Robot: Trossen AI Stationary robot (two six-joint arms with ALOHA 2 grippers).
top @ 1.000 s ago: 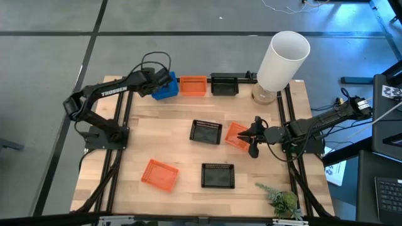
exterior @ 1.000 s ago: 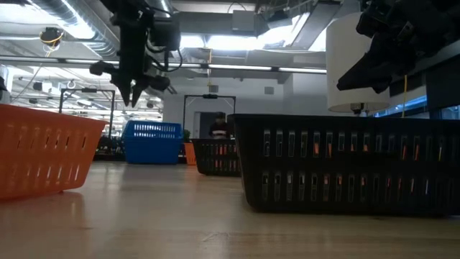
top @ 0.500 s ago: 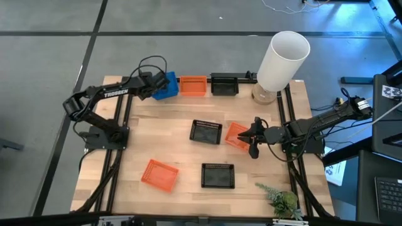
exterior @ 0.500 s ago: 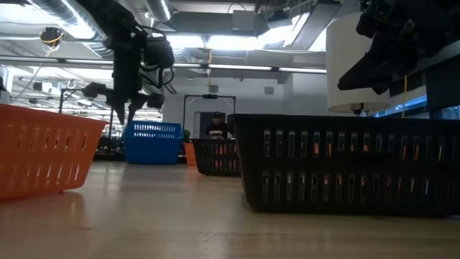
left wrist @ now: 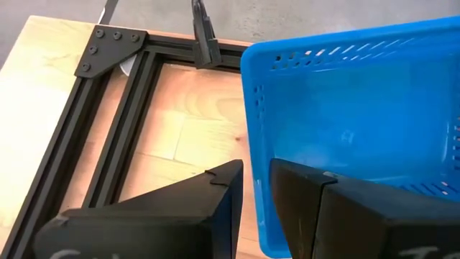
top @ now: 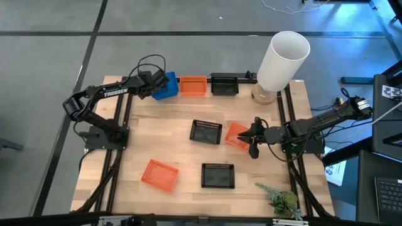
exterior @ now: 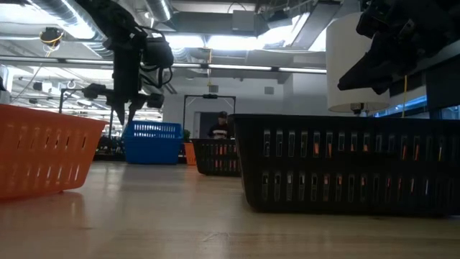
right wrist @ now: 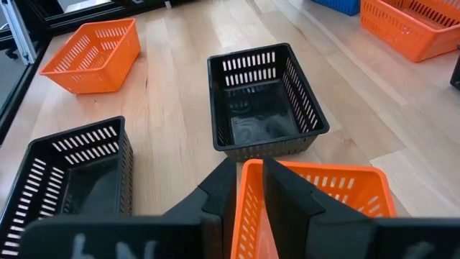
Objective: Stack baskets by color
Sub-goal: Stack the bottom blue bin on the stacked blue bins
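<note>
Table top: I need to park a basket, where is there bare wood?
Free: the wooden table's left middle, between the blue plastic basket and the loose orange basket. Crowded: centre-right, two black baskets and the right gripper's orange basket.

Blue basket [left wrist: 359, 129] cut off at edge — far person [exterior: 221, 126] blurred

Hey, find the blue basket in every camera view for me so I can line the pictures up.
High view: the blue basket sits at the far left end of the back row, under the left gripper.
Low view: far back, left of centre, below the hanging left arm.
Left wrist view: fills the right side, its wall between the fingers.
Right wrist view: only a corner at the top edge.
Shared landmark: the neighbouring orange basket.
</note>
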